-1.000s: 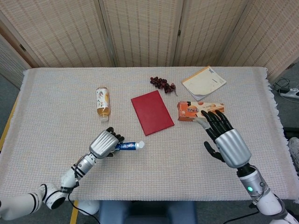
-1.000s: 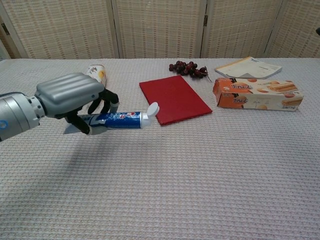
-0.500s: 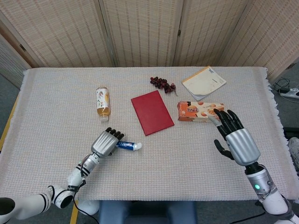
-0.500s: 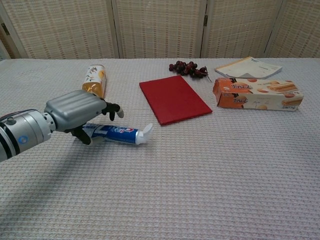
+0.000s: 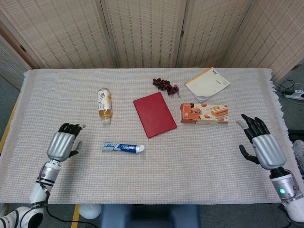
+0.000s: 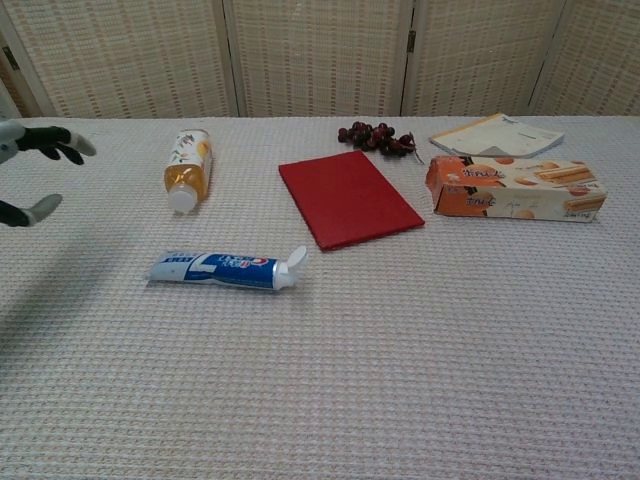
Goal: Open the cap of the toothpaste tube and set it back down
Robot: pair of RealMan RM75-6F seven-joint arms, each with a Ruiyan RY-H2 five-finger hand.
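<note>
The blue and white toothpaste tube [image 5: 122, 147] [image 6: 222, 270] lies flat on the cloth with its white flip cap [image 6: 293, 261] hinged open at the right end. My left hand [image 5: 63, 142] [image 6: 40, 172] hovers well to the tube's left, fingers apart and holding nothing. My right hand [image 5: 260, 145] is far off at the table's right side, also spread and holding nothing; the chest view does not show it.
A small juice bottle [image 5: 104, 104] lies behind the tube. A red booklet [image 5: 154, 114], dark grapes [image 5: 165, 85], a notepad [image 5: 207, 83] and an orange biscuit box [image 5: 204, 113] sit toward the middle and back right. The woven tablecloth [image 5: 190, 161] covers the table.
My left hand set the tube down, let go and drew back to the left. My right hand has pulled away to the right.
</note>
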